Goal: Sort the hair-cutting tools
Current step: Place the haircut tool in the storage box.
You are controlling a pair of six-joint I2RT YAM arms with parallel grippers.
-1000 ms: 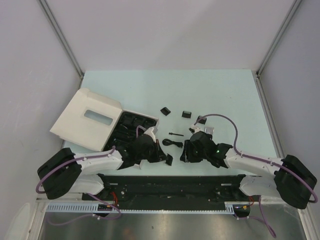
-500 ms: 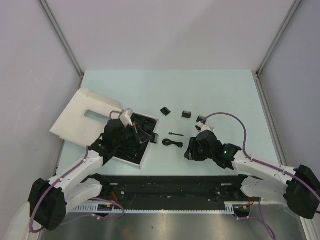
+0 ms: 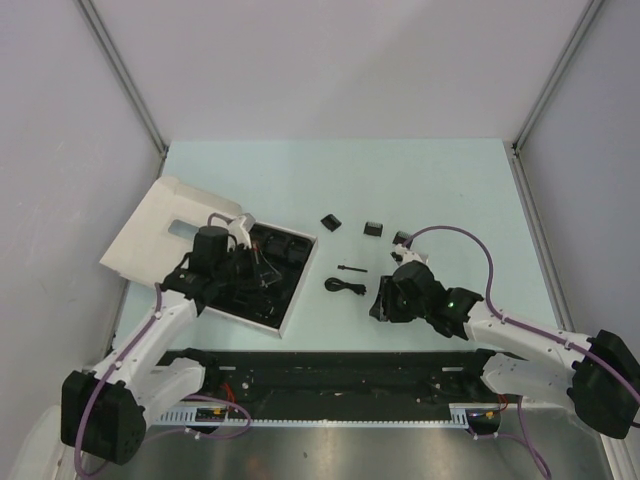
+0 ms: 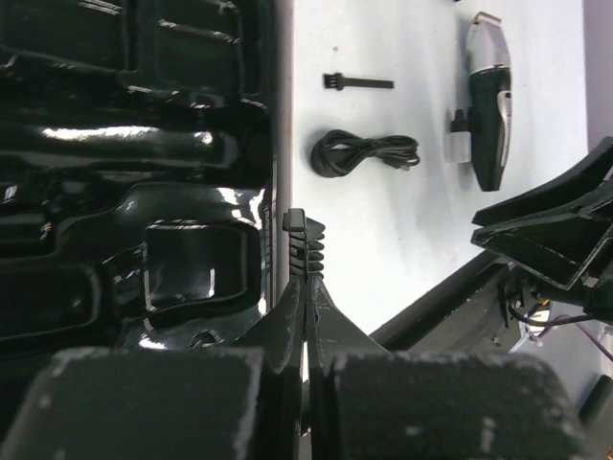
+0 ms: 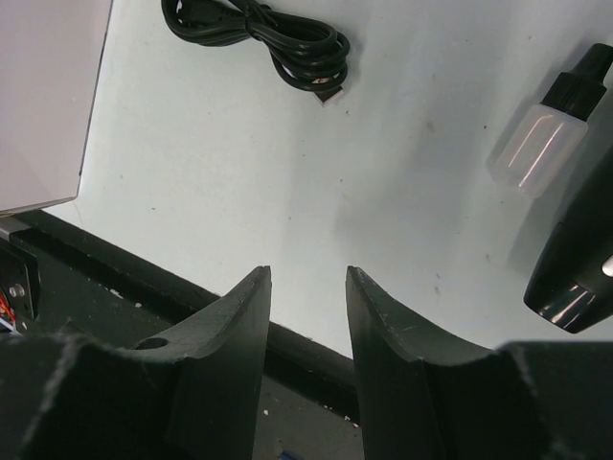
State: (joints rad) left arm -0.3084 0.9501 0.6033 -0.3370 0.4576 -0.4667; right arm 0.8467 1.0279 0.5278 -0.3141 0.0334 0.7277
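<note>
My left gripper (image 4: 306, 278) is shut on a small black comb guard (image 4: 304, 238), whose ribbed end sticks out past the fingertips. It hovers over the black tray (image 3: 290, 243) of the white box, near the tray's right edge. On the table to the right lie a tiny black brush (image 4: 356, 83), a coiled black cable (image 4: 364, 153) and the black-and-silver clipper (image 4: 488, 115). Three more comb guards (image 3: 331, 221) (image 3: 373, 228) lie farther back. My right gripper (image 5: 306, 273) stands open and empty low over the table's front edge, with the cable (image 5: 259, 38) ahead of it.
The box's white lid (image 3: 160, 240) lies open to the left of the tray. A small clear bottle with a black cap (image 5: 541, 144) lies beside the clipper (image 5: 579, 259). The black rail (image 3: 340, 370) runs along the table's near edge.
My left arm has swung from the front middle of the table leftward over the tray, carrying the comb guard. The right arm moved slightly forward, then held still.
</note>
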